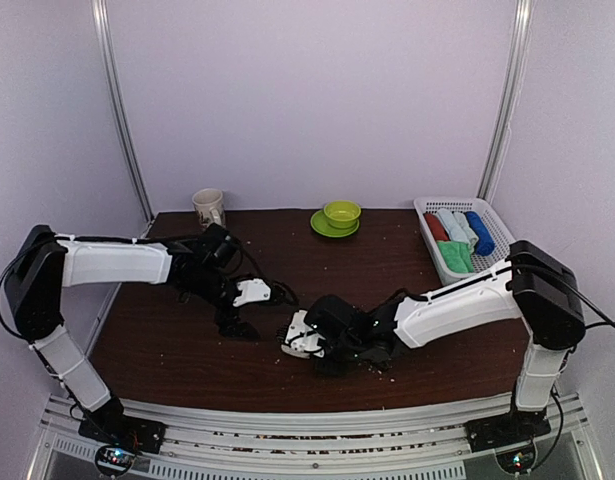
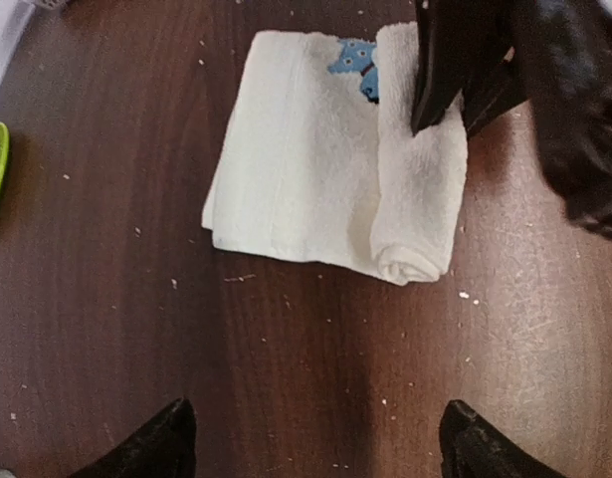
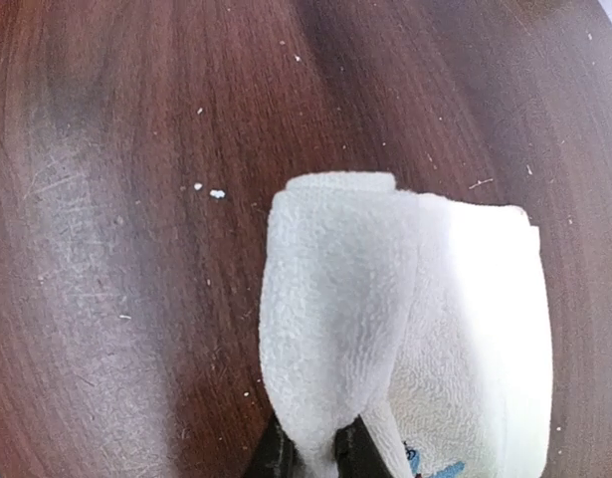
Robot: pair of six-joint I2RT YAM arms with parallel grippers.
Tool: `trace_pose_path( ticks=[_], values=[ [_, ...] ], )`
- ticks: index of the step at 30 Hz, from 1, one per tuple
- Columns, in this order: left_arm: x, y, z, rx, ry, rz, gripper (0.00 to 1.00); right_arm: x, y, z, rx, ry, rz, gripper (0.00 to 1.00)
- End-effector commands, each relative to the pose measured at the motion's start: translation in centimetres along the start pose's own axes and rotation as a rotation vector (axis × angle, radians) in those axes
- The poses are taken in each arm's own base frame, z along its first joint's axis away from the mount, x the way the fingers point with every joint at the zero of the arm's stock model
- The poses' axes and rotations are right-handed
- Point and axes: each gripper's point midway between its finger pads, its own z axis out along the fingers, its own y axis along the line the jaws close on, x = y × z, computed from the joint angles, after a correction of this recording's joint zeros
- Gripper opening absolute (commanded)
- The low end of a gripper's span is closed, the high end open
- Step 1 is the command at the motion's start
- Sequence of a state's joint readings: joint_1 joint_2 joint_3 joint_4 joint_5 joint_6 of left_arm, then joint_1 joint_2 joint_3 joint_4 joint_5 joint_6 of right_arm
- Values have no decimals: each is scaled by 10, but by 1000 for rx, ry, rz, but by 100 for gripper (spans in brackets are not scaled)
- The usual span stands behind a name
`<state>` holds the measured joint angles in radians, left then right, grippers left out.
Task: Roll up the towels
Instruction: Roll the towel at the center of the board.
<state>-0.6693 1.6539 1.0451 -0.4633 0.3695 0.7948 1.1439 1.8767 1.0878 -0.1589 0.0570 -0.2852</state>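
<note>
- My right gripper (image 3: 312,450) is clenched on the rolled edge of the soft cream-white terry towel (image 2: 306,179), I judge to pin the started roll from springing open.
- My left gripper (image 2: 315,438) stands released; the towel lies ahead of its fingertips, untouched.
- A small blue embroidered motif (image 2: 353,62) sits beside the right jaws; no writing I can read.

The top external camera sits above and behind the arms, looking down and away across the whole counter (image 1: 387,275). Both wrist cameras hang close over the counter, facing down. They share the cream-white towel (image 2: 306,169) (image 3: 385,329), seen from opposite sides, the right wrist nearer.
</note>
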Motion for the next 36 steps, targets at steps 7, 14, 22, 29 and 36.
trace_pose_path(
  ticks=[7, 14, 22, 29, 36],
  values=[
    [-19, 12, -15, -305, -161, 274, 80, 28, 26, 0, -449, 96, 285, 1],
    [-30, -9, -7, -369, -175, 403, 77, 34, 19, 6, -567, 149, 359, 1],
    [-43, -24, 21, -391, -131, 487, 71, 50, 6, 18, -644, 193, 472, 1],
    [-52, -30, 39, -370, -122, 502, 67, 50, -1, 20, -677, 200, 487, 1],
    [-50, -18, 59, -387, -53, 465, 61, 51, -4, 21, -689, 204, 485, 1]
  ],
)
